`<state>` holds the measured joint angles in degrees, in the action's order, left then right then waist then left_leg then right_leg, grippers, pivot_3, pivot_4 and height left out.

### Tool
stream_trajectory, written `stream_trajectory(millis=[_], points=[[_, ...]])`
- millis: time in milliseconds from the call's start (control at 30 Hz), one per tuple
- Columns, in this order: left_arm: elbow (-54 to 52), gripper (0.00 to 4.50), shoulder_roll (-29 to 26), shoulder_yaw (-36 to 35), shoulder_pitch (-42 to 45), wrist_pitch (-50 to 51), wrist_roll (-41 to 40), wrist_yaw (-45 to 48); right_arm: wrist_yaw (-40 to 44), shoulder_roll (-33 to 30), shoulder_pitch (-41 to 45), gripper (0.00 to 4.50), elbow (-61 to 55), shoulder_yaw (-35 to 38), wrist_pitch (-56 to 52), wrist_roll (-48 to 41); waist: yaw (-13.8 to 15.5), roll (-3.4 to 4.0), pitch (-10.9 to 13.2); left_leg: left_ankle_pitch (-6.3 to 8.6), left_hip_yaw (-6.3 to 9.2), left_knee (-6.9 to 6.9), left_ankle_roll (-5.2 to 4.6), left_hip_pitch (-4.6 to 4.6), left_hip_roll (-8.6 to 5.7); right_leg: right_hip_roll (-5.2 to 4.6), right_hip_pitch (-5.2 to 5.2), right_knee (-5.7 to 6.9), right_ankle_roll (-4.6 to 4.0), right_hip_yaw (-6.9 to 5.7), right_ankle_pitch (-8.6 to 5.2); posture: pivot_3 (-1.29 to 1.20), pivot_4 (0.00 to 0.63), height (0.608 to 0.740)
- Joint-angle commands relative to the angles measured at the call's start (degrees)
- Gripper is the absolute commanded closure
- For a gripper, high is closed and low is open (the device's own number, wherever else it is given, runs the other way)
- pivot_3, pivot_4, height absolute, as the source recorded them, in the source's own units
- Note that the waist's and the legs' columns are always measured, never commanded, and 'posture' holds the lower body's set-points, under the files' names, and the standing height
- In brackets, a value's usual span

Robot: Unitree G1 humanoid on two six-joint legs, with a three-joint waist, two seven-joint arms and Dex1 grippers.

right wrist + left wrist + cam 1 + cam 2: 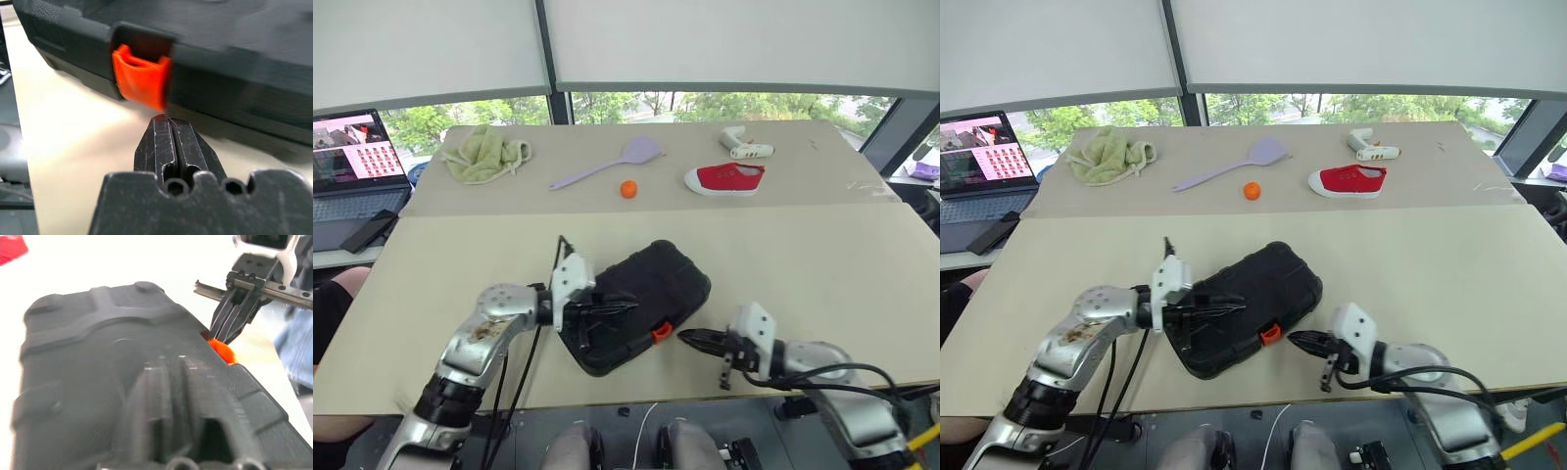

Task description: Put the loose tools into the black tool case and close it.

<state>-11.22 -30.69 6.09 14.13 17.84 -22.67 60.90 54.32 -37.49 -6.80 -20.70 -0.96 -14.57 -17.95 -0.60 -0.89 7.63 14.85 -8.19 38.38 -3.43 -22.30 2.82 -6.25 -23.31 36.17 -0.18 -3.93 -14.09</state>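
One rigid black plastic tool case, lid down, likely hefty; press near orange latch. Right gripper fingers together beside it; left gripper parted over lid.

Far table, left to right: green cloth; lilac spatula; orange ball just near of the spatula; red shoe; white glue gun beyond the shoe. Far left: open laptop, dark phone near it.
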Motion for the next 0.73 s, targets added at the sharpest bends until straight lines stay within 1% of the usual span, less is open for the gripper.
stream_trajectory(millis=[33,100,133,167,200,233,267,300,400,433,467,533,733], points=[[-1.19,2.1,-3.9,-10.13,-4.37,-2.81,-3.59,0.16,3.55,-3.58,-2.37,3.7,1.17,8.9,3.77,-4.06,-0.07,-0.03,0.16,-0.02,-0.01,-0.04,-0.03,-0.07,0.0,0.03,-0.07,-0.04,-0.07,0.01,0.04,0.0,0.15,0.74],[-1.52,1.44,-6.98,-14.65,-7.24,-1.75,-5.75,1.33,5.78,-5.88,-2.56,3.08,4.24,12.47,5.92,-4.55,-0.03,-0.18,0.39,-0.09,-0.03,-0.06,-0.15,-0.14,-0.01,0.05,-0.14,-0.08,-0.08,0.0,0.05,0.0,0.15,0.74],[-1.3,1.07,-8.84,-16.3,-9.13,-2.23,-5.64,2.51,6.92,-7.06,-2.42,2.7,6.05,13.76,7.3,-4.4,0.05,-0.21,0.4,-0.22,-0.04,-0.06,-0.39,-0.31,-0.02,0.06,-0.28,-0.09,-0.07,-0.02,0.05,0.0,0.15,0.74],[-0.16,0.77,-11.05,-18.32,-12.56,-4.8,-4.09,4.07,8.04,-8.19,-1.71,2.41,8.83,14.94,9.86,-3.68,0.11,-0.23,0.41,-0.23,-0.04,-0.05,-0.4,-0.51,-0.03,0.05,-0.48,-0.1,-0.03,-0.03,0.07,0.0,0.15,0.74],[0.67,0.38,-12.53,-19.56,-14.93,-6.83,-2.91,5.04,8.77,-8.87,-1.17,2.08,10.8,15.64,11.79,-3.16,0.0,-0.26,0.43,-0.24,-0.07,-0.04,-0.41,-0.63,-0.06,0.06,-0.65,-0.1,0.0,-0.05,0.1,0.0,0.15,0.74],[2.47,0.03,-13.49,-21.81,-18.04,-9.42,-0.71,3.98,9.02,-9.36,0.51,1.72,14.36,16.34,14.6,-2.42,-0.04,-0.27,0.45,-0.24,-0.19,-0.04,-0.41,-0.76,-0.08,0.12,-0.83,-0.11,0.02,-0.12,0.12,0.0,0.15,0.74],[3.75,0.0,-14.07,-23.11,-19.89,-11.13,0.55,2.94,9.26,-9.65,1.94,1.43,17.17,16.67,16.71,-1.95,-0.07,-0.26,0.46,-0.22,-0.27,-0.04,-0.42,-0.79,-0.09,0.14,-0.86,-0.13,0.03,-0.12,0.12,0.0,0.15,0.74],[5.07,0.0,-14.12,-24.73,-21.58,-12.62,0.85,2.35,10.7,-9.6,3.57,0.97,20.29,16.73,20.57,-1.86,0.02,-0.26,0.51,-0.21,-0.28,-0.05,-0.44,-0.77,-0.14,0.15,-0.85,-0.12,0.09,-0.14,0.08,0.0,0.15,0.74],[8.24,0.0,-14.2,-25.97,-23.55,-17.76,3.68,0.7,16.22,-9.36,7.52,0.04,27.61,16.15,29.8,-2.5,0.43,-0.37,0.71,-0.16,-0.34,-0.05,-0.48,-0.84,-0.18,0.14,-0.89,-0.17,0.11,-0.18,0.07,0.0,0.15,0.74],[9.35,0.0,-14.16,-26.16,-24.25,-21.16,4.78,0.91,17.86,-9.75,8.53,0.04,29.58,15.84,31.05,-2.69,0.8,-0.33,0.77,-0.16,-0.32,-0.04,-0.49,-0.85,-0.18,0.11,-0.87,-0.19,0.11,-0.26,0.07,0.0,0.15,0.74],[9.88,0.0,-14.15,-26.41,-24.83,-22.45,4.91,1.09,18.82,-10.27,9.3,0.04,30.85,15.68,30.09,-3.13,1.02,-0.33,0.78,-0.16,-0.32,-0.01,-0.49,-0.85,-0.18,0.11,-0.88,-0.2,0.13,-0.3,0.08,0.0,0.15,0.74],[9.88,0.0,-13.29,-26.73,-24.81,-22.82,4.8,-0.62,19.21,-10.37,10.8,0.04,32.26,15.75,28.02,-4.04,1.36,-0.33,0.78,-0.14,-0.31,-0.01,-0.5,-0.87,-0.18,-0.14,-0.88,-0.22,0.13,-0.31,0.09,0.0,0.15,0.74],[9.09,0.0,-10.63,-25.89,-24.03,-24.14,5.74,-6.06,19.26,-9.32,12.88,0.04,37.17,16.09,30.21,-3.68,1.31,-0.33,0.79,-0.17,-0.26,-0.01,-0.44,-0.9,-0.15,-0.31,-0.84,-0.21,0.09,-0.17,0.12,0.0,0.15,0.74]])
